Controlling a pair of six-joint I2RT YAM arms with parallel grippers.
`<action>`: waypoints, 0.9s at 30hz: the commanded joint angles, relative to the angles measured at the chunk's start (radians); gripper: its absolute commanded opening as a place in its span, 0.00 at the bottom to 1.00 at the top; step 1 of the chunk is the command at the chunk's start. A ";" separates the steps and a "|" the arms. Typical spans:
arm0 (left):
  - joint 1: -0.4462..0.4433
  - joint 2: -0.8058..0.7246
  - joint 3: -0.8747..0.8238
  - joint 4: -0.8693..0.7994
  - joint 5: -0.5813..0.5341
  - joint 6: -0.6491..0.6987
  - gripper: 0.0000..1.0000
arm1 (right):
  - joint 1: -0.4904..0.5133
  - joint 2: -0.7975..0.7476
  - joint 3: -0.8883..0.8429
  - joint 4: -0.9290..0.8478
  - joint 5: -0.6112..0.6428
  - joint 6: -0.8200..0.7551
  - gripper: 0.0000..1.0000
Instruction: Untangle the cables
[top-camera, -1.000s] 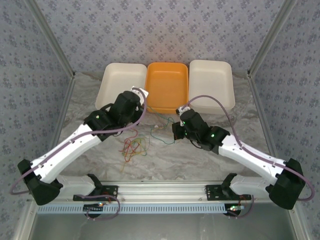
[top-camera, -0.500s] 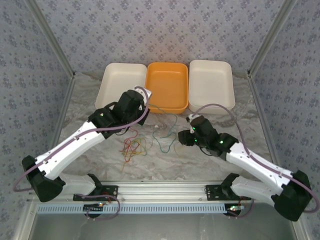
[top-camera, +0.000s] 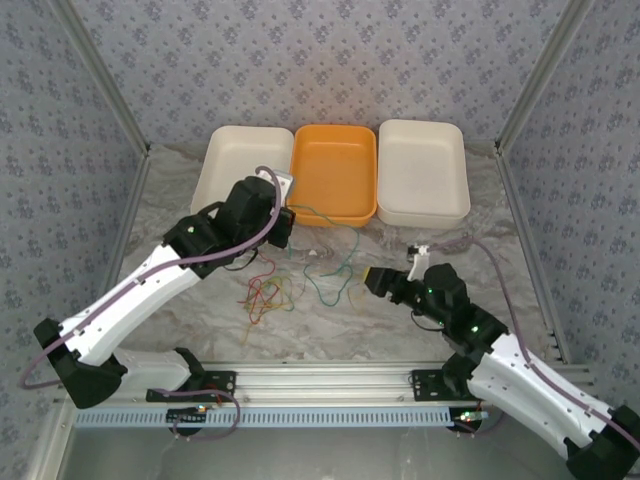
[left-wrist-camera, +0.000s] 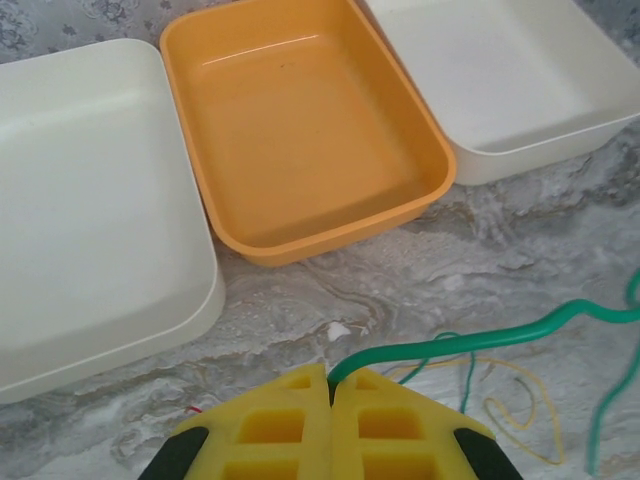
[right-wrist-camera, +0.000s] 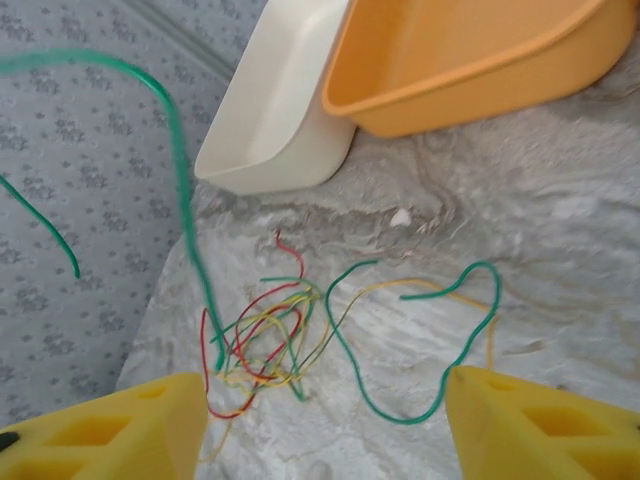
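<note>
One green cable (left-wrist-camera: 440, 345) was pinched in your left fingers (left-wrist-camera: 270, 425), right fingers (right-wrist-camera: 540, 420) spread empty; hauling could have cinched the tangle (right-wrist-camera: 255, 345).

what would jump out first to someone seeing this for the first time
The orange tray at the table's far side, between two cream trays, is the brightest thing. In front of it, between the arms, a tangle of red, yellow and green cables lies on the table. The left gripper is shut on one green cable, while the right gripper hangs open to the right of the tangle.
</note>
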 joint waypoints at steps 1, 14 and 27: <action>-0.003 -0.009 0.050 -0.036 0.050 -0.057 0.00 | 0.058 0.048 0.007 0.158 0.025 -0.026 0.71; -0.003 -0.007 0.058 -0.045 0.078 -0.075 0.00 | 0.138 0.354 0.163 0.301 0.097 -0.087 0.57; 0.012 -0.013 0.072 -0.231 -0.213 0.038 0.00 | 0.185 0.424 0.517 -0.538 0.648 -0.363 0.00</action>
